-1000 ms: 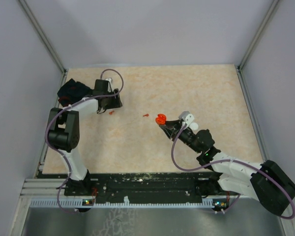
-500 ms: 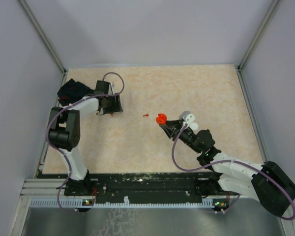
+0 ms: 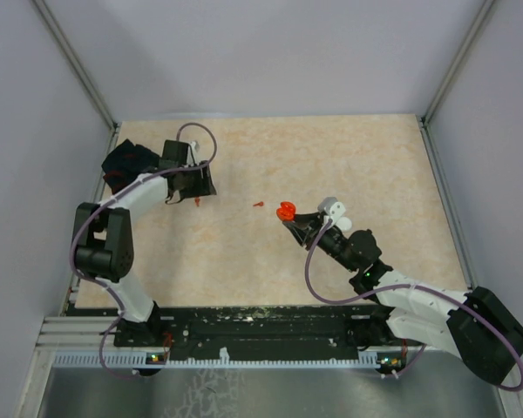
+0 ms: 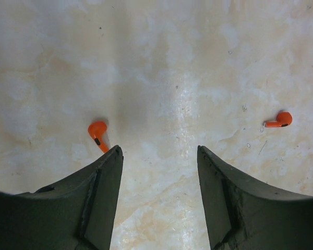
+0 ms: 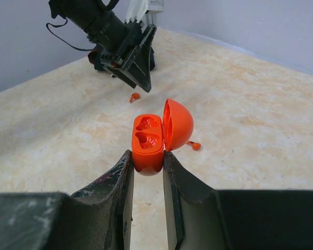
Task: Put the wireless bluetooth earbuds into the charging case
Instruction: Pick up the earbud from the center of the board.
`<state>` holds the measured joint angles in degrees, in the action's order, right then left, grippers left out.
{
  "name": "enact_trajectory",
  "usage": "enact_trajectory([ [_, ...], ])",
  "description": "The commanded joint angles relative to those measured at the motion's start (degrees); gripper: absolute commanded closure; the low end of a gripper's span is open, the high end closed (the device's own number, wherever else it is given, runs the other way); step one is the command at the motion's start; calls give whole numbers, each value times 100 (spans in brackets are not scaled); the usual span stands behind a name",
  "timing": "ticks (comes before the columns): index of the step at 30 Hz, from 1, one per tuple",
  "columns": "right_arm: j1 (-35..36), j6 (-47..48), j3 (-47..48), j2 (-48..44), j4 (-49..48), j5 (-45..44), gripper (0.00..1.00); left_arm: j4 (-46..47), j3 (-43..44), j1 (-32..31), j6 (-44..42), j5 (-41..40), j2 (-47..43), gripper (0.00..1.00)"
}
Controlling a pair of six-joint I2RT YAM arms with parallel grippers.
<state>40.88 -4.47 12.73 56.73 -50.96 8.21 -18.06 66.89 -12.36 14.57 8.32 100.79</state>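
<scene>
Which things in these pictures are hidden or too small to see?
Top view: the two earbuds are red specks, too small for detail.
Right wrist view: the bottom of the case is hidden by the right end effector.
Top view: the black cloth is partly covered by the left arm.

Small orange stemmed plastic earbuds [image 4: 97,133]: two. Orange rounded plastic charging case [image 5: 148,140]: one. Black crumpled cloth [image 3: 126,159]: one. Black-and-white robot arms [image 3: 105,248]: two.
</scene>
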Motion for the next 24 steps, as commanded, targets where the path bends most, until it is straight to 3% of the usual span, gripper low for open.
enact_trajectory([
  [1,58,42,28,-127,-248,-15,100,-152,146,14,-125,-498,-275,36],
  [10,113,110,36,-116,-205,-82,100,-639,607,23,-166,-1206,313,44],
  [16,149,166,44,-118,-177,-147,100,-802,896,32,-200,-1267,738,52],
  [24,196,210,62,-101,-136,-197,100,-908,991,41,-258,-1370,940,56],
])
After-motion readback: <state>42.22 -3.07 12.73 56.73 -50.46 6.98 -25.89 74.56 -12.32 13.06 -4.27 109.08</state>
